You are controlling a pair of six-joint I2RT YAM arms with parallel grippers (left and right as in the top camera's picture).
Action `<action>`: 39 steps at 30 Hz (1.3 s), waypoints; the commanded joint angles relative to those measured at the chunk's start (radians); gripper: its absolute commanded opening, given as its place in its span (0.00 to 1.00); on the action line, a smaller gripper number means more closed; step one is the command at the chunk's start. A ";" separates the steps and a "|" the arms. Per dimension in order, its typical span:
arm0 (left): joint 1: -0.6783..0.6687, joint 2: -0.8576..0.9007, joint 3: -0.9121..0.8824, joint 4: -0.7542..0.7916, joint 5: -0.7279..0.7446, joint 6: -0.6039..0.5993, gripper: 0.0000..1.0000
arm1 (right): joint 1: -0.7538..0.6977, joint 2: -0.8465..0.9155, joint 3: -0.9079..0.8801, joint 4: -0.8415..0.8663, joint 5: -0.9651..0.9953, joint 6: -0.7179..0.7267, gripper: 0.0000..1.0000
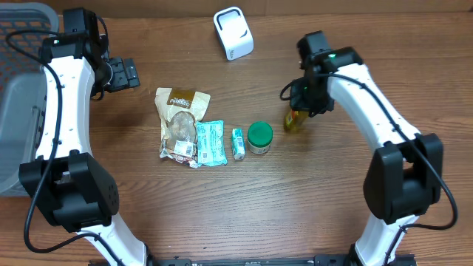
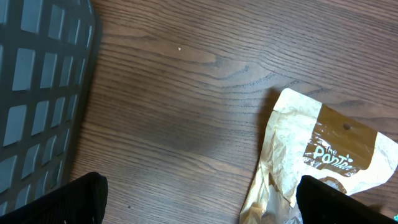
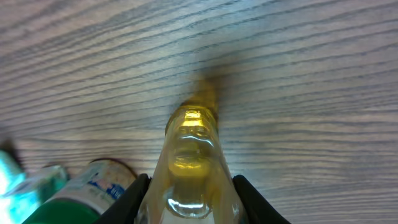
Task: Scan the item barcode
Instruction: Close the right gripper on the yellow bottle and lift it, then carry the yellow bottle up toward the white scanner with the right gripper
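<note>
Yellow bottle (image 3: 193, 149) stands upright just right of the green-lidded jar (image 1: 259, 137), pinched from above by the right claw (image 3: 191, 183); the left claw (image 2: 205, 196), wide open, hangs well apart.

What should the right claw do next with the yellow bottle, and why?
Probably squeeze the right claw firmly onto the yellow bottle. Its fingers sit on both sides of the bottle on the table, but I cannot tell if the grip is firm yet. It needs a firm hold before lifting the bottle toward the white scanner.
</note>
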 commanded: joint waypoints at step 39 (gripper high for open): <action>-0.007 -0.010 0.011 0.000 -0.009 0.019 1.00 | -0.105 -0.229 0.058 -0.364 -1.050 -0.503 0.17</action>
